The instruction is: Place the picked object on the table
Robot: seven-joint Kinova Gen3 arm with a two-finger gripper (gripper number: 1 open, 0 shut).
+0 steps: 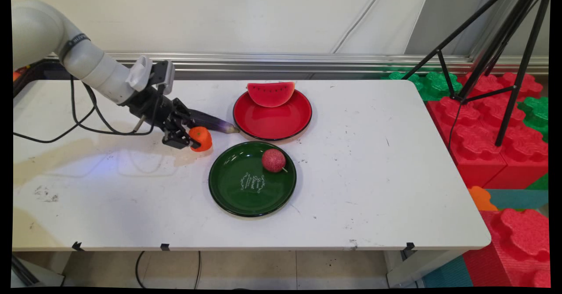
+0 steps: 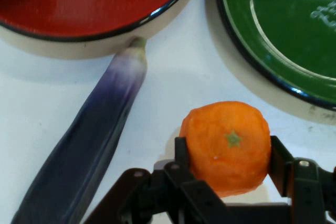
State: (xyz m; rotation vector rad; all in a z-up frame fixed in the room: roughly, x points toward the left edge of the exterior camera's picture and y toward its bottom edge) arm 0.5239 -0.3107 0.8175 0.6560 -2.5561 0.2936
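One orange clamped in gripper | one eggplant beside | two plates (red, green)

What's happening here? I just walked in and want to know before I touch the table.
The white arm's tool is closed on an orange low over the white table, beside a purple eggplant whose tip touches the red plate. A watermelon slice sits on that plate's far rim. The green plate holds a small red fruit.

Orange between tool fingers
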